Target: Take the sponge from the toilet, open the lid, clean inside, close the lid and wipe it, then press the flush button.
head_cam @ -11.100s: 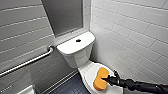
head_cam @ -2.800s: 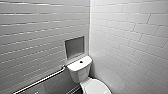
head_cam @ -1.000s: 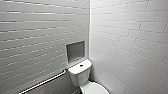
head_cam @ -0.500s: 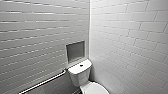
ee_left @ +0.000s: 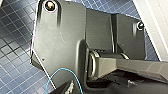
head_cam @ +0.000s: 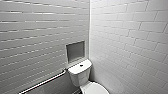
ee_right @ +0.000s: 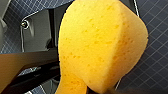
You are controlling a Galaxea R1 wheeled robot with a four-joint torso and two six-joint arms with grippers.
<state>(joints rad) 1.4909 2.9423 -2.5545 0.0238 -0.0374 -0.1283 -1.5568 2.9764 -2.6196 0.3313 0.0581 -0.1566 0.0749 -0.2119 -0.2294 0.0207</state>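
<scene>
Rail (head_cam: pixel 45 81), then toilet (head_cam: pixel 79 76) low in the corner, lid (head_cam: pixel 96 88) down, flush button (head_cam: pixel 81 65) on the tank. View steady this last second, farther back than eleven seconds ago. Sponge (ee_right: pixel 100 45) gripped in right tool (ee_right: pixel 98 91) over floor (ee_right: pixel 155 62), so likely wiping is finished; left tool is empty, but whether it is open or closed cannot be told.

We see white tiled walls (head_cam: pixel 130 37) — a recessed niche (head_cam: pixel 75 51) in one, a grab bar (head_cam: pixel 45 81) lower along it — and a dark blue tiled floor (ee_left: pixel 15 37).
</scene>
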